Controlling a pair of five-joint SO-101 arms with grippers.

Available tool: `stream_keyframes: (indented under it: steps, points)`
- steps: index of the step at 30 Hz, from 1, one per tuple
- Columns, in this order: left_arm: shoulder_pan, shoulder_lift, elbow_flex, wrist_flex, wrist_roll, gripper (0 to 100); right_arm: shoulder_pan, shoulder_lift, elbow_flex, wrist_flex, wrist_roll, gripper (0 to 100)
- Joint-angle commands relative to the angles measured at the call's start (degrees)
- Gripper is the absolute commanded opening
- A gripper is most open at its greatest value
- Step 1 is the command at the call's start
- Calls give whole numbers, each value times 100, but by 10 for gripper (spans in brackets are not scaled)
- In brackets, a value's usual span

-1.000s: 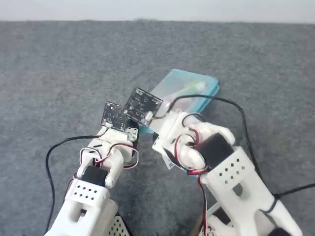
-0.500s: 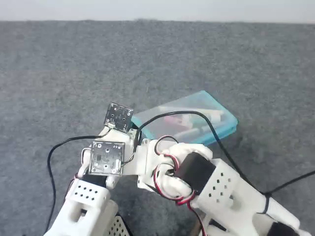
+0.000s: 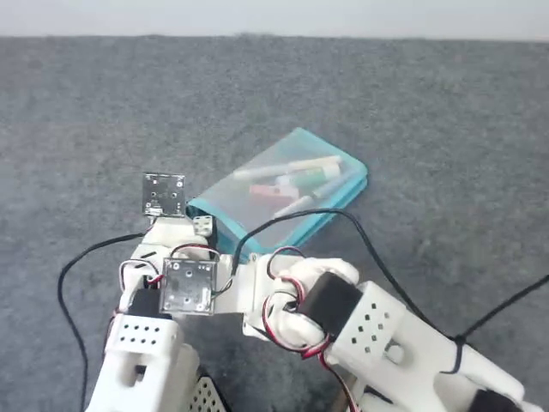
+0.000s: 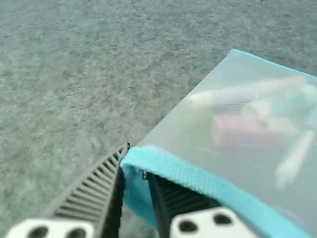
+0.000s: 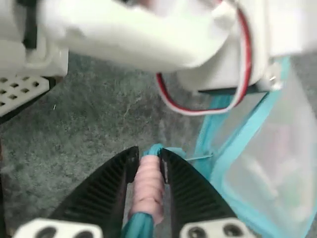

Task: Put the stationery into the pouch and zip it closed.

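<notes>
A teal pouch (image 3: 292, 193) with a see-through face lies on the grey carpet, with pens and markers (image 3: 296, 178) inside it. In the left wrist view my left gripper (image 4: 134, 173) is shut on the pouch's (image 4: 237, 124) near teal corner, and a pink item (image 4: 242, 130) shows through the face. My right arm (image 3: 343, 318) crosses in front of the left arm (image 3: 150, 330). My right gripper (image 5: 147, 161) is shut on the pink zipper pull (image 5: 147, 186), which sits at the pouch's (image 5: 257, 163) near end, just below the left arm's white body (image 5: 148, 34).
Grey carpet (image 3: 103, 112) spreads open to the left, the right and beyond the pouch. Black cables (image 3: 77, 266) loop beside both arms. The right arm's cable (image 3: 377, 257) runs close past the pouch's near edge. A pale wall strip (image 3: 274, 17) borders the far side.
The right arm swung nearer and a little left, across the left arm, drawing the zipper pull to the pouch's near end. The pouch turned and shifted, and the left arm moved a little left with it.
</notes>
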Motion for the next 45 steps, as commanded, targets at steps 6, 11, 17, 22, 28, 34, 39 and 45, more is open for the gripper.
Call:
stream_keyframes:
  steps: [6, 11, 17, 22, 28, 34, 39, 45]
  points:
    - [-281, 0, -532, -193, 149, 11, -224, -382, 624, -48, -369, 262]
    - [-281, 0, -549, -185, 132, 11, -163, -391, 651, -66, -378, 275]
    - [-237, -9, -690, 105, 114, 11, 1420, -330, 862, -620, -193, 277]
    - [-237, -9, -910, 475, -88, 11, 2519, -321, 1662, -1903, 413, 278]
    - [-229, -9, -910, 492, -123, 11, 2615, -330, 2435, -3512, 598, 275]
    - [-141, -9, -901, 492, -123, 11, 2571, -330, 3024, -5077, 712, 274]
    - [18, 0, -884, 501, -123, 11, 2316, -321, 3218, -5648, 1152, 274]
    - [123, 0, -884, 633, -123, 11, 2316, -303, 3209, -5710, 1424, 267]
